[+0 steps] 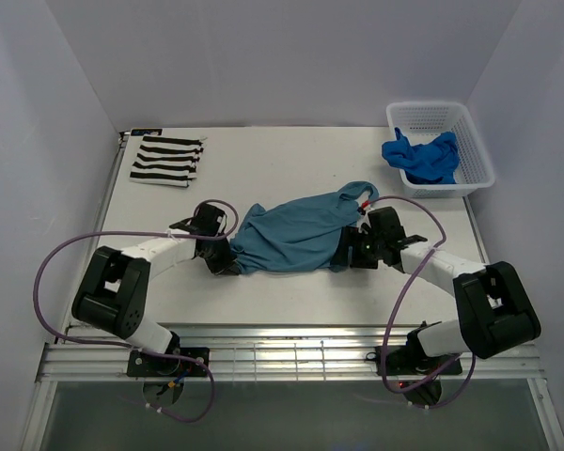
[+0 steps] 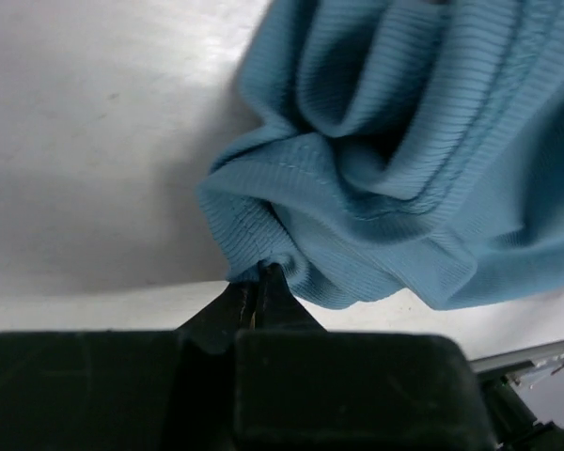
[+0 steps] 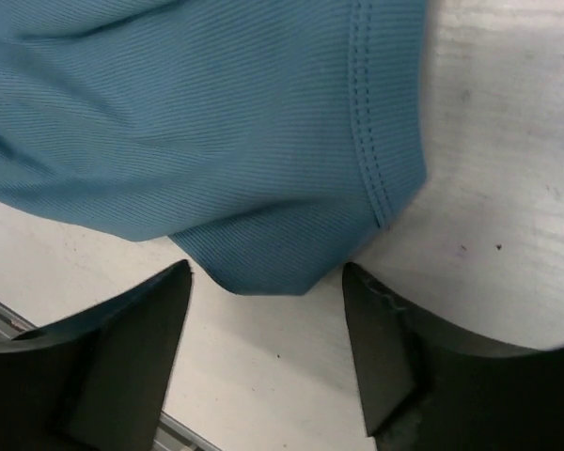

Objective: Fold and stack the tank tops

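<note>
Teal-blue ribbed cloth tank top lies bunched on the white table, between the arms. The left gripper is pinched shut on one edge. The right gripper stands open astride the opposite corner — best to bite squarely over that stitched hem before stretching the cloth flat.

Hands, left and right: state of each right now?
Left hand: closed, pinching an edge of the muted teal-blue ribbed cloth tank top.
Right hand: open, straddling a corner of that top, not gripping.
</note>
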Motion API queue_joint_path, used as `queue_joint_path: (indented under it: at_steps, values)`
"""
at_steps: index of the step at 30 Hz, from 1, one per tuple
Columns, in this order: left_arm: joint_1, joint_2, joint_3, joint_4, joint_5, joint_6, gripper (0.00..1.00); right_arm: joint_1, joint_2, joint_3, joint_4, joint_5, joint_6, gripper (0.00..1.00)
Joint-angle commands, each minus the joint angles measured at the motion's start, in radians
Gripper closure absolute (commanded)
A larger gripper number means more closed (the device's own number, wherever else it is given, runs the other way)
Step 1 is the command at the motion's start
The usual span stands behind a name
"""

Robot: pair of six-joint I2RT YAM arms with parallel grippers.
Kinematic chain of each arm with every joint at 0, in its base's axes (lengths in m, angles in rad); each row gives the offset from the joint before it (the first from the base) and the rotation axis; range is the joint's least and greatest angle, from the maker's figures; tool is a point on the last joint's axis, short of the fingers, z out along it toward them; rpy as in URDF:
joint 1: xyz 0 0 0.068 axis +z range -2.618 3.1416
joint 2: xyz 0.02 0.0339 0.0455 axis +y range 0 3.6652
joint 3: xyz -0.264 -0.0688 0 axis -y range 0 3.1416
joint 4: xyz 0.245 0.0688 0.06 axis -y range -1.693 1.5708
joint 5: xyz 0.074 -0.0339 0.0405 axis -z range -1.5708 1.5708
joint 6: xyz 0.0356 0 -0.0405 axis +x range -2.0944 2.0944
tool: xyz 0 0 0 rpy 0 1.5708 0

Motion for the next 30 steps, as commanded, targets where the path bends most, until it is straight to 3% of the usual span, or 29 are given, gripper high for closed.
queue_joint_path:
  at_steps: [1, 2, 5, 14, 21, 26, 30]
  values:
    - [-0.001, 0.099, -0.019, 0.042, -0.085, 0.031, 1.00, 0.006, 0.045, 0.000, -0.003, 0.022, 0.012, 0.34]
    - [-0.001, 0.109, -0.009, 0.044, -0.094, 0.035, 1.00, 0.006, 0.048, 0.001, -0.001, 0.022, 0.015, 0.52]
    - [-0.001, 0.086, 0.023, 0.036, -0.110, 0.035, 1.00, 0.009, 0.024, 0.023, -0.023, 0.017, 0.008, 0.92]
    - [0.000, -0.290, 0.139, -0.088, -0.403, 0.010, 1.00, 0.006, -0.206, 0.310, -0.324, 0.095, -0.155, 0.92]
    - [0.000, -0.488, 0.314, -0.179, -0.420, 0.016, 1.00, 0.001, -0.328, 0.582, -0.567, 0.143, -0.204, 0.92]
    - [0.000, -0.603, 0.483, -0.228, -0.426, 0.048, 1.00, 0.001, -0.387, 0.814, -0.670, 0.062, -0.254, 0.92]
    - [0.000, -0.657, 0.657, -0.223, -0.371, 0.077, 1.00, 0.001, -0.414, 0.966, -0.720, -0.138, -0.297, 0.92]
